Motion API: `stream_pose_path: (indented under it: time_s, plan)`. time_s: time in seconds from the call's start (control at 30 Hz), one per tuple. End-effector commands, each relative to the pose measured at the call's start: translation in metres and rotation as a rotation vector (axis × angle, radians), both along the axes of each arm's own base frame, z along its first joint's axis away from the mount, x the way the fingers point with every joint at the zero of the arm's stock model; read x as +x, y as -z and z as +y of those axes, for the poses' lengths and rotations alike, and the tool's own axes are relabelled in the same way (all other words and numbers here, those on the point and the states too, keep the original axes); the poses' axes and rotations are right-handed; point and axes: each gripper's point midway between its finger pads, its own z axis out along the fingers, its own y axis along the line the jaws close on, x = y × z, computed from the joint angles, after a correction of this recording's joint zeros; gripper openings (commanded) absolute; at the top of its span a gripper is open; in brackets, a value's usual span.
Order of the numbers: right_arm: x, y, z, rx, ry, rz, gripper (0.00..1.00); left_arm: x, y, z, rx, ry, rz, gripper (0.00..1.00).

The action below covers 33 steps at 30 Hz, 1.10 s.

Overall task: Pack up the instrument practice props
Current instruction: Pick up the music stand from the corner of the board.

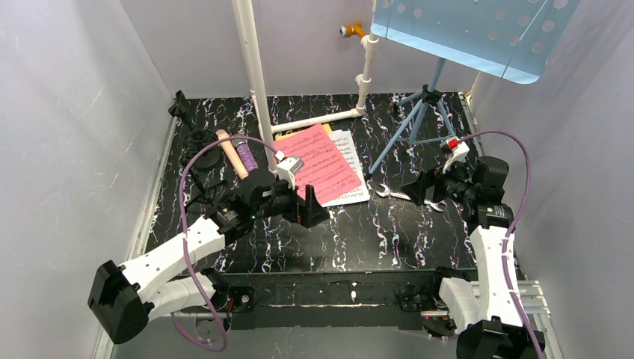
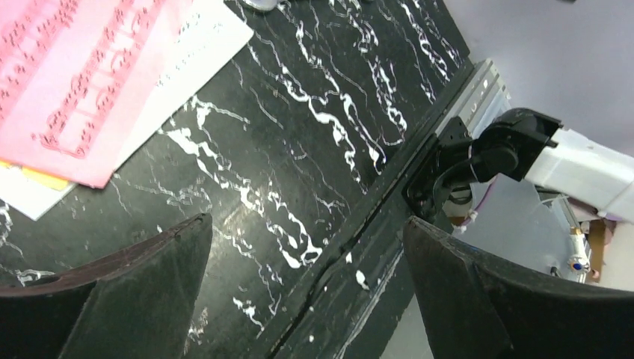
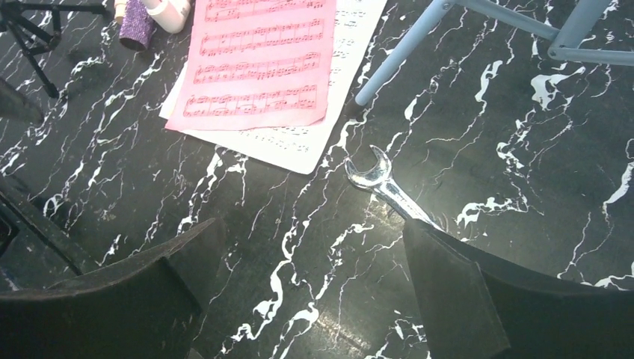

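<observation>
Pink page (image 1: 323, 161) beyond left end effector (image 1: 312, 211)

Music rack (image 1: 478, 34) runs off the top edge, upper part unseen. Wrench (image 3: 377, 179) handle hidden behind a finger (image 3: 463, 299) of the right gripper (image 3: 306, 224). White sheets (image 3: 291, 146) mostly covered by pink page (image 3: 258, 67).

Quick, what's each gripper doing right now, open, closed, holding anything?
Left gripper: open, nothing between the fingers.
Right gripper: open, nothing between the fingers.

Marbled table (image 1: 374, 232) with pages (image 1: 325, 161), wrench (image 1: 390, 194)
</observation>
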Motion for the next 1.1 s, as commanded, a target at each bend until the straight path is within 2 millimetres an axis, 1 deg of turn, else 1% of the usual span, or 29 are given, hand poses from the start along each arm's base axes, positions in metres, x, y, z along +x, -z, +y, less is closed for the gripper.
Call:
stream_pose_path:
  time_s: [0.0, 0.2, 0.4, 0.53, 0.67, 0.77, 0.9, 0.93, 1.07]
  plan:
    - [0.022, -0.030, -0.009, -0.035, 0.031, -0.123, 0.98, -0.010, -0.011, 0.002, -0.102, -0.011, -0.004, 0.98]
    - [0.052, -0.040, -0.020, -0.023, 0.115, -0.195, 0.98, -0.017, -0.010, 0.012, -0.116, -0.033, -0.018, 0.98]
    - [0.081, -0.050, -0.028, -0.015, 0.150, -0.259, 0.98, -0.018, -0.014, 0.016, -0.123, -0.038, -0.033, 0.98]
    - [0.100, -0.066, -0.028, 0.038, 0.171, -0.334, 0.98, -0.019, -0.014, 0.016, -0.127, -0.041, -0.032, 0.98]
    - [0.115, -0.090, -0.033, 0.119, 0.229, -0.477, 0.98, -0.020, -0.012, 0.018, -0.124, -0.047, -0.026, 0.98]
    - [0.122, -0.106, -0.036, 0.166, 0.247, -0.586, 0.98, -0.021, -0.013, 0.020, -0.125, -0.053, -0.022, 0.98]
    - [0.143, -0.114, -0.049, 0.156, 0.307, -0.627, 0.98, -0.022, -0.014, 0.022, -0.133, -0.064, -0.020, 0.98]
    - [0.150, -0.113, -0.052, 0.146, 0.316, -0.633, 0.98, -0.023, -0.014, 0.022, -0.136, -0.064, -0.018, 0.98]
    - [0.170, -0.123, -0.061, 0.139, 0.353, -0.660, 0.98, -0.025, -0.018, 0.021, -0.154, -0.060, -0.011, 0.98]
